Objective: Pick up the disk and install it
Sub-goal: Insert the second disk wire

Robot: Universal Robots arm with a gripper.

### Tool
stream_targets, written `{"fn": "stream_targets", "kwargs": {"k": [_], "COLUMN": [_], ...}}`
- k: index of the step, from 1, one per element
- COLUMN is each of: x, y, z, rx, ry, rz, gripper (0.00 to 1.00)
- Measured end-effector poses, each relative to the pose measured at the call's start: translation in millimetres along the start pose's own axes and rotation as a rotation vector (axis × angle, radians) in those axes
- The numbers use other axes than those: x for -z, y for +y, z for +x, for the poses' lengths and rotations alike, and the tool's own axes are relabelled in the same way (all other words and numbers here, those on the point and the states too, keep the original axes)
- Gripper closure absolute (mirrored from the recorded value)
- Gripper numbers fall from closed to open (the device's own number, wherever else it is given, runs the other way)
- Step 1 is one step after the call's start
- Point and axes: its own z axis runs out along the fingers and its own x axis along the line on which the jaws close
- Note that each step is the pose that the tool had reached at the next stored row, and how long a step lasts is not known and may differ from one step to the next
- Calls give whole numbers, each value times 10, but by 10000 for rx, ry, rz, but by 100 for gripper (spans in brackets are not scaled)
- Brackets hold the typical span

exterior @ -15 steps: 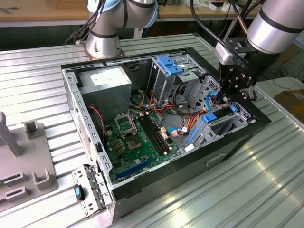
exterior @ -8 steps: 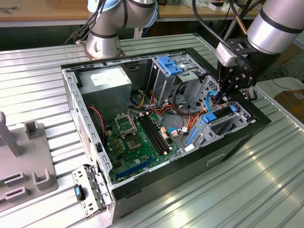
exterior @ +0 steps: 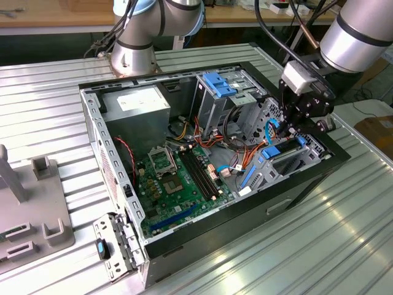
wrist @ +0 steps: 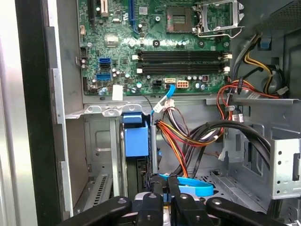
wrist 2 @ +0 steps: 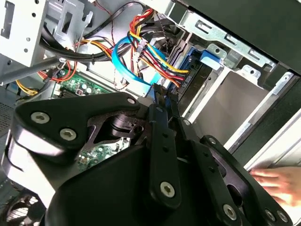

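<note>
The tool (exterior: 299, 130) hangs inside the open case (exterior: 288, 200), over the disk (exterior: 284, 155) standing edgewise in its bay. Its fingers (wrist: 162, 195) are nearly together, pinching the disk's top edge.

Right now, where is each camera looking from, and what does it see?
Exterior view: off the arm, looking down into the open computer case; gripper over the disk.
First wrist view: on the arm, facing the motherboard past its fingers.
Second wrist view: on the arm, behind the gripper.
All share the coloured cables.
</note>
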Motion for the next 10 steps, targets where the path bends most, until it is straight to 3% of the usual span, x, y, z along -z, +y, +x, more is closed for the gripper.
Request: {"fn": "stream_targets", "kwargs": {"k": [4,6,10], "x": [-5,-13,-11], "y": [35,37,74], "z": [23,49,64], "rx": [204,338,380], "ry": [-19,-33,-37], "rz": [99,252,306], "gripper": [84,84,84]}}
